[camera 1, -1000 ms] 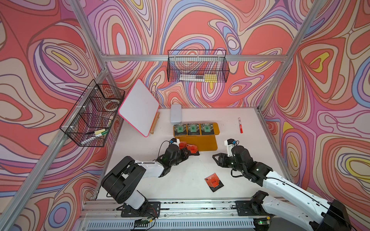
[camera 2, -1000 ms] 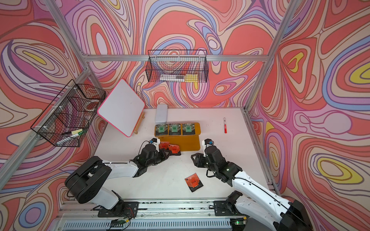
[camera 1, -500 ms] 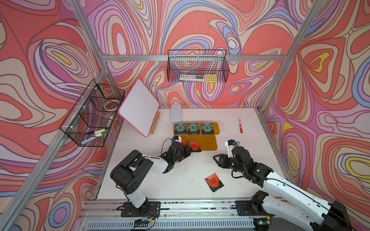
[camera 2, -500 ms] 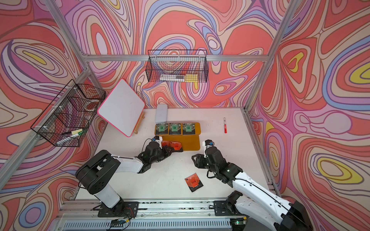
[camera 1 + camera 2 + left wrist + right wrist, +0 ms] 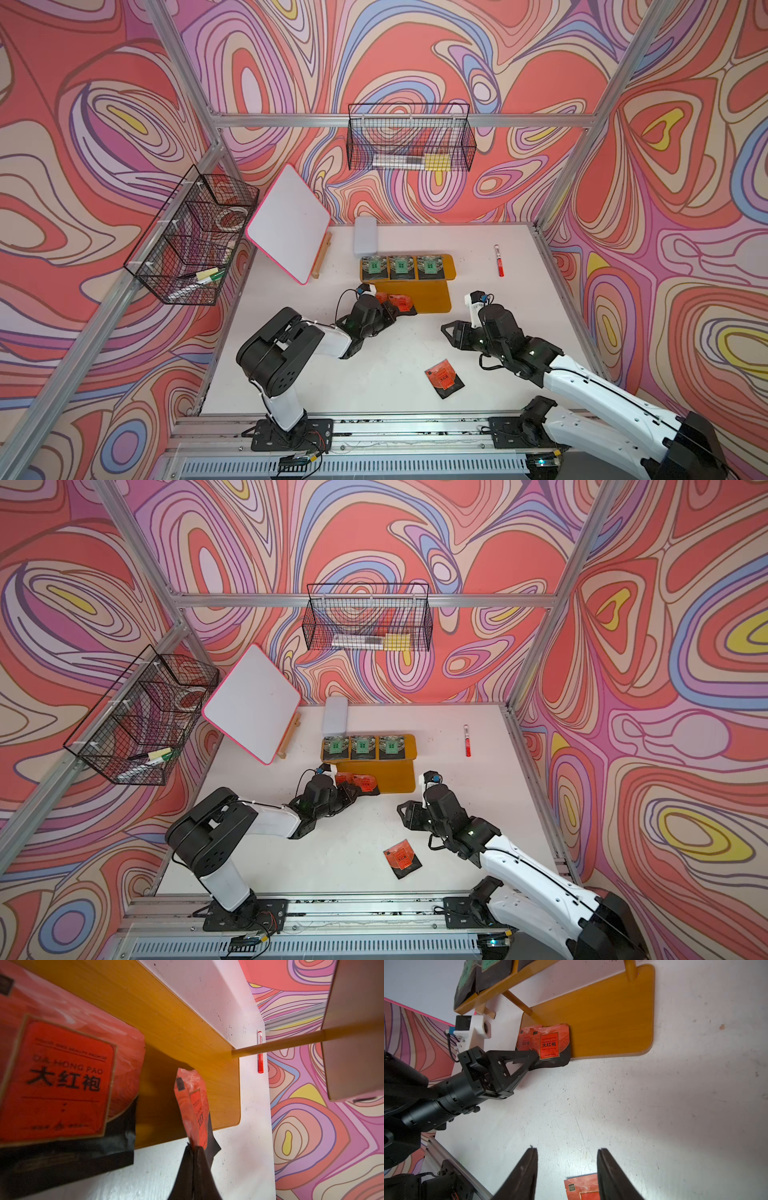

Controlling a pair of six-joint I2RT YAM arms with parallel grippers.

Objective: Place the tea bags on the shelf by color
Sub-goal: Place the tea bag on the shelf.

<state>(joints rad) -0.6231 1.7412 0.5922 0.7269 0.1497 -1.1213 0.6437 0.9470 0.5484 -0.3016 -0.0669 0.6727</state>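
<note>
The shelf has three green tea bags (image 5: 401,266) in a row on its upper board (image 5: 450,266). Two orange-red tea bags sit at the left end of the lower board (image 5: 432,297). One (image 5: 381,297) lies flat. My left gripper (image 5: 392,311) is shut on the dark near edge of the other (image 5: 400,302), which shows edge-on in the left wrist view (image 5: 197,1105). A third orange-red tea bag (image 5: 444,377) lies on the table near the front. My right gripper (image 5: 568,1153) hovers open and empty beside it.
A red marker (image 5: 500,262) lies right of the shelf. A tilted whiteboard (image 5: 286,224) on a wooden stand and a grey box (image 5: 365,235) stand at the back left. Black wire baskets hang on the left wall (image 5: 187,241) and back wall (image 5: 409,139).
My left arm has drawn in and carried its orange-red tea bag a little farther onto the lower board's left end. The right arm and the loose bag have stayed put.
</note>
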